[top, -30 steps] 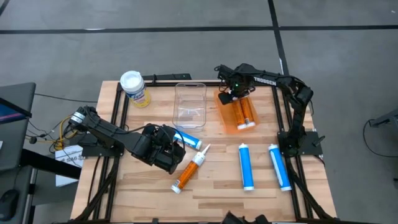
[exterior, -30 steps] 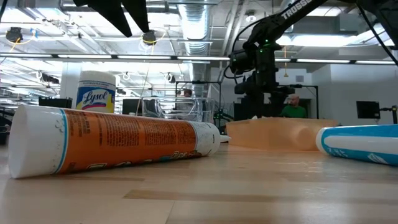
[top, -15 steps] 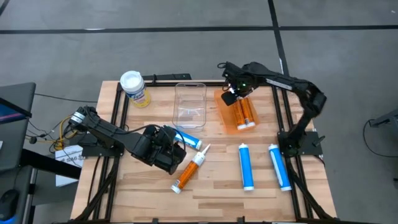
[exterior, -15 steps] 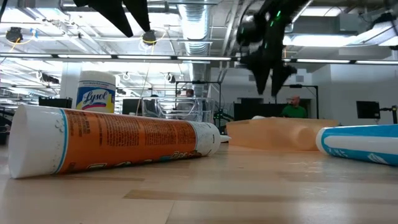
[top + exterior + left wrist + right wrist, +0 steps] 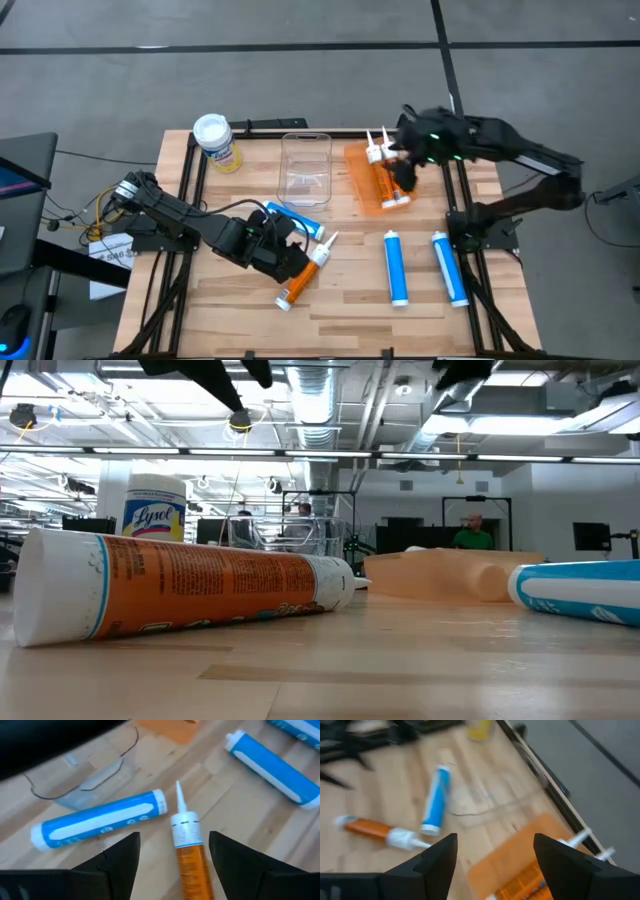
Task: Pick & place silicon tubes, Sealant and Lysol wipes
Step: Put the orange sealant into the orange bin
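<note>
Lysol wipes [image 5: 216, 141] stand upright at the far left corner of the wooden surface [image 5: 350, 290], well apart from both tools; in the low view the canister [image 5: 153, 506] shows behind the orange tube. Taking the clear plastic bin [image 5: 305, 168] as the landmark: the wipes are to its left, the orange tray [image 5: 372, 180] is just to its right, and the loose tubes lie on the near side of it.

Left tool [image 5: 293, 256] hangs low over the surface on the near side of the bin, its fingers [image 5: 117, 857] parted and holding nothing. The orange sealant tube [image 5: 304, 273] lies just below and between them, nozzle pointing toward the orange tray, as the left wrist view [image 5: 187, 851] shows. A blue silicone tube [image 5: 298, 221] lies beside it, between it and the bin, the two close but seemingly not touching.

Right tool [image 5: 400, 172] is raised over the tray to the right of the bin, blurred in the high view; its fingers [image 5: 436, 857] stand open and empty. Two orange tubes [image 5: 388, 180] lie side by side in the tray, white nozzles pointing to the far edge.

Two more blue tubes [image 5: 396, 266] [image 5: 449, 267] lie parallel on the near right of the surface, well apart from the bin.
</note>
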Controlling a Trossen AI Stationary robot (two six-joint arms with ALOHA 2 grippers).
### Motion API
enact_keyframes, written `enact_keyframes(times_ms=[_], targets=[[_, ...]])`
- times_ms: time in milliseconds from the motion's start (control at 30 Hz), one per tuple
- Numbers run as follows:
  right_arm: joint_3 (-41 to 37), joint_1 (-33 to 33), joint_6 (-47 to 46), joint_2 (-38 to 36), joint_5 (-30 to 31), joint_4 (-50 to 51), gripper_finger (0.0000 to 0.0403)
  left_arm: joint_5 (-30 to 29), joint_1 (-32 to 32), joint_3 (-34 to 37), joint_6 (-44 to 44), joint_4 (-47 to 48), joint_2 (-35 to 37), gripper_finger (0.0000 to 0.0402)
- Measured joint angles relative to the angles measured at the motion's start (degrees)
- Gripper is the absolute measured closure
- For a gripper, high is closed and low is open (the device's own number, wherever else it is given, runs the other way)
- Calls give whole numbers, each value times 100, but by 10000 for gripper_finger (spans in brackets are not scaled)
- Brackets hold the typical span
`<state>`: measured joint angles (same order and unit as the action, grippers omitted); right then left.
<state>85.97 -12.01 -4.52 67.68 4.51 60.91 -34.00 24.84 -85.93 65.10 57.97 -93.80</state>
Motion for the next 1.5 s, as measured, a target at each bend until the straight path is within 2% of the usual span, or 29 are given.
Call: enact_keyframes(times_ms=[100,200,567,767,1033,1300,1500], targets=[[-38,449,9,-390,-2,-33,148,62,2,0,5,-120,1,172],[-433,878,4,-869,0,-383,148,220,2,9,7,-412,-45,172],[-3171,1867,-911,-3067,1,-2469,148,1172,33,22,150,-1075,-773,172],[-4114,2131,-1492,-3967,13,-3130,148,1704,29,15,22,-1079,-757,172],[-4693,2350,-1360,-4465,13,-3581,148,2139,12,13,7,-965,-1057,172],[-4760,2525,-867,-4485,4,-3612,148,2729,-178,15,448,-1010,-1600,172],[-4760,2680,-862,-4485,0,-3612,148,2779,-294,15,648,-1063,-1793,172]])
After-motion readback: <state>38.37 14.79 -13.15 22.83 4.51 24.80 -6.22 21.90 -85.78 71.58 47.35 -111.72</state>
